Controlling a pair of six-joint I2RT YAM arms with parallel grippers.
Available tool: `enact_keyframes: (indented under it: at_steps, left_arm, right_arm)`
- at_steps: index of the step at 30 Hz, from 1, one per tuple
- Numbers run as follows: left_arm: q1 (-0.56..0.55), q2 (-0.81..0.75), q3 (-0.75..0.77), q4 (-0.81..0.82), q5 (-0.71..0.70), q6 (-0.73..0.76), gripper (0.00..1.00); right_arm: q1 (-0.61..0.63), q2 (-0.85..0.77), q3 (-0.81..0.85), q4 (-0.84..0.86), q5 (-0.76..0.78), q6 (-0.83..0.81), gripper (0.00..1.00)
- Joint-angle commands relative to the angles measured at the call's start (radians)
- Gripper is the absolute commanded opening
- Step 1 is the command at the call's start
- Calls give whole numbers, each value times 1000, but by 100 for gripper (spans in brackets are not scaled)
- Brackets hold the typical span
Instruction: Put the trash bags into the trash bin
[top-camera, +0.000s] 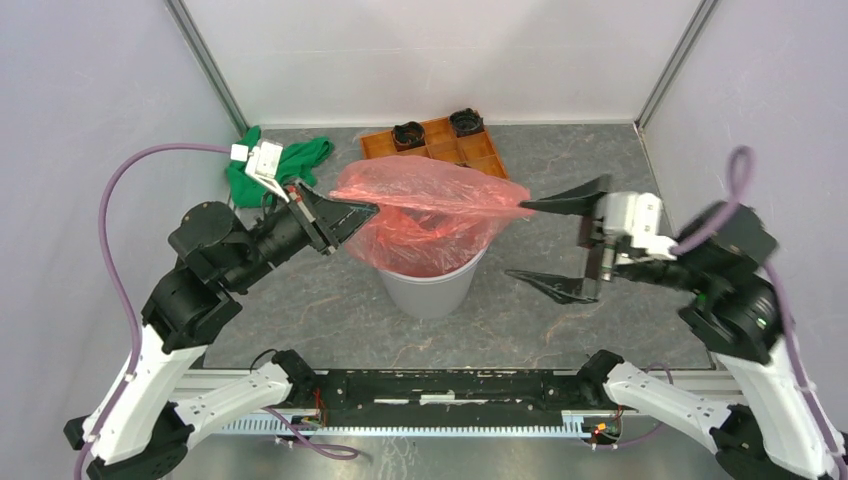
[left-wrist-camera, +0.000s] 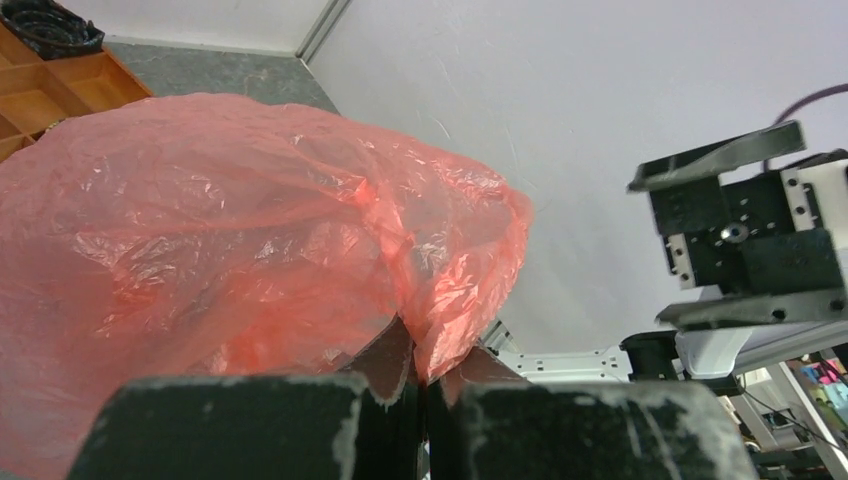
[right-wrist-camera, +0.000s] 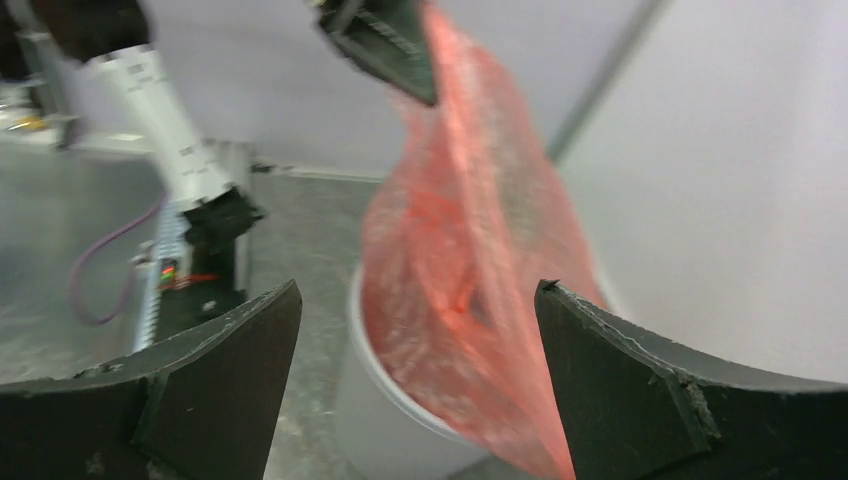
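The red-orange trash bag (top-camera: 430, 205) is spread over the mouth of the grey trash bin (top-camera: 430, 292), and its lower part hangs inside. My left gripper (top-camera: 352, 215) is shut on the bag's left edge and holds it up above the rim. The left wrist view shows the pinch (left-wrist-camera: 428, 365) and the billowing bag (left-wrist-camera: 220, 230). My right gripper (top-camera: 515, 240) is open wide at the bag's right corner, its upper finger not yet touching the film. In the right wrist view the bag (right-wrist-camera: 470, 250) hangs between the open jaws (right-wrist-camera: 418, 290) into the bin (right-wrist-camera: 370, 400).
An orange compartment tray (top-camera: 478, 152) with two black cups (top-camera: 407, 133) stands behind the bin. A green cloth (top-camera: 295, 158) lies at the back left, behind the left arm. Enclosure walls stand close on both sides and at the back.
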Motion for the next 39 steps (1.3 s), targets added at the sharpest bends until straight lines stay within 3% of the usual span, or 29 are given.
enact_keyframes:
  at_steps: [1,3,5,7,11,14,19,22,28,33,35,39]
  left_arm:
    - [2,19,36,38,18,-58,2]
    - [2,20,41,39,14,-62,2]
    - [2,21,48,38,12,-63,2]
    - [2,24,52,33,11,-61,2]
    - [3,33,58,27,20,-50,2]
    - [2,28,48,24,21,-50,2]
    - [2,10,30,40,38,-64,2]
    - [2,9,34,39,43,-60,2]
    - [2,13,46,30,61,-54,2]
    - [2,4,41,29,60,-51,2]
    - [2,4,42,28,62,-52,2]
    - [2,8,39,21,43,-45,2]
  right_arm:
    - [3,66,-141,223,-412,84,95]
    - [18,71,-233,397,-495,194,96]
    - [73,106,-267,437,-476,202,95]
    - [156,164,-243,347,-344,86,93]
    - [268,259,-183,244,176,-77,78]
    - [279,291,-183,233,362,-150,66]
    - [321,308,-262,287,396,-311,63]
    - [321,314,-327,376,398,-351,63]
    - [320,388,-320,394,414,-376,61]
    - [321,390,-372,492,472,-376,44]
    - [320,395,-349,462,467,-363,27]
    - [321,346,-334,422,451,-262,5]
